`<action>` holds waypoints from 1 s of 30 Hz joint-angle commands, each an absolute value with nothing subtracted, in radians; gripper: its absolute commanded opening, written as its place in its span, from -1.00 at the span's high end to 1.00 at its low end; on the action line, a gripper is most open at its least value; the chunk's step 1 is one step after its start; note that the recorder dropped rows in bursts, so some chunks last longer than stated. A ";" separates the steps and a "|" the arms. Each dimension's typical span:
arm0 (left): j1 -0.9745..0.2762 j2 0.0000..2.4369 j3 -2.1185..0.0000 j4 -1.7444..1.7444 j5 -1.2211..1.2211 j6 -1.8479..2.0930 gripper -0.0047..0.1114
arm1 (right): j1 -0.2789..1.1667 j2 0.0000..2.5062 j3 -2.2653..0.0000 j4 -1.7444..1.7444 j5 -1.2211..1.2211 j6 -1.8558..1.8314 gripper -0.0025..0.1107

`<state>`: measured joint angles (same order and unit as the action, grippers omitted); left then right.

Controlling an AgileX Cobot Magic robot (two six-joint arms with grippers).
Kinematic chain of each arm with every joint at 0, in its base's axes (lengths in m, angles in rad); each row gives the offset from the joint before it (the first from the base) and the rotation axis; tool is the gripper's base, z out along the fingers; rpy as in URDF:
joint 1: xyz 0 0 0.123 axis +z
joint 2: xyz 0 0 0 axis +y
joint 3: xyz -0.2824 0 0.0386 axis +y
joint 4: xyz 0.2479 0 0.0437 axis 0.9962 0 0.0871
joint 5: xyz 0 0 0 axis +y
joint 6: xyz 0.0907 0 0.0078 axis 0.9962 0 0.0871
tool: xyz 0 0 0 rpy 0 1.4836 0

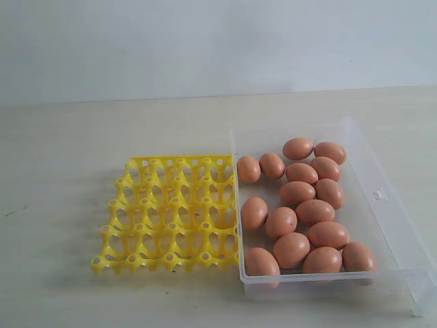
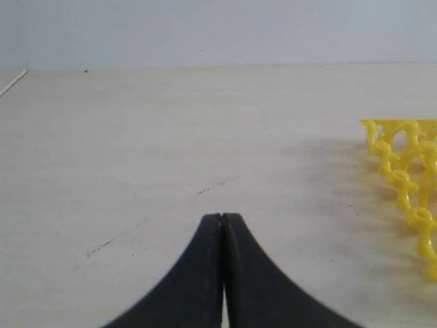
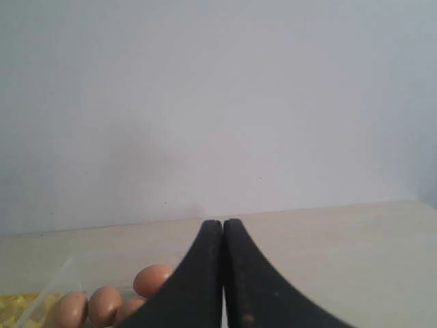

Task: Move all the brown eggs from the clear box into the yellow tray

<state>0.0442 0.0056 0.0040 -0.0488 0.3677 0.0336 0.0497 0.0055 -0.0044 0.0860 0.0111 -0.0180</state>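
Note:
Several brown eggs (image 1: 296, 193) lie loose in the clear box (image 1: 384, 205) at the right of the exterior view. The yellow tray (image 1: 171, 212) sits against the box's left wall, all its cups bare. Neither arm shows in the exterior view. My left gripper (image 2: 222, 216) is shut, with nothing between its black fingers, over bare table; the tray's corner (image 2: 406, 174) shows off to one side. My right gripper (image 3: 222, 221) is shut too, holding nothing. A few eggs (image 3: 151, 279) and the box rim (image 3: 58, 277) show beside its fingers.
A pale wooden table (image 1: 82, 137) carries everything, with a plain white wall (image 1: 205, 41) behind. A small clasp (image 1: 380, 195) sits on the box's right rim. Faint scuff marks (image 2: 102, 247) dot the table surface.

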 commanded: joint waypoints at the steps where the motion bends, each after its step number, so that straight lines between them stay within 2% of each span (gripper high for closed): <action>1: 0.039 0.000 0.000 -0.054 0.354 0.028 0.92 | 0.046 0.000 -0.019 0.142 0.033 -0.025 0.96; 14: 0.039 0.000 0.000 -0.054 0.354 0.028 0.92 | 0.046 0.204 -0.092 0.192 0.017 0.054 0.96; 19: 0.039 0.000 0.000 -0.054 0.354 0.028 0.92 | 0.046 0.414 -0.261 0.138 0.057 0.272 0.96; 22: 0.039 0.000 0.000 -0.054 0.354 0.028 0.92 | 0.046 0.568 -0.426 0.080 0.258 0.269 0.96; 26: 0.039 0.000 0.000 -0.054 0.354 0.028 0.92 | 0.060 0.874 -0.719 0.053 0.577 -0.017 0.96; 30: 0.039 0.000 0.000 -0.054 0.354 0.028 0.92 | 0.218 1.163 -0.978 0.053 0.775 -0.179 0.96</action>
<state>0.0442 0.0056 0.0040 -0.0488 0.3677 0.0336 0.1558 1.0545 -0.8720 0.0588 0.6796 -0.0790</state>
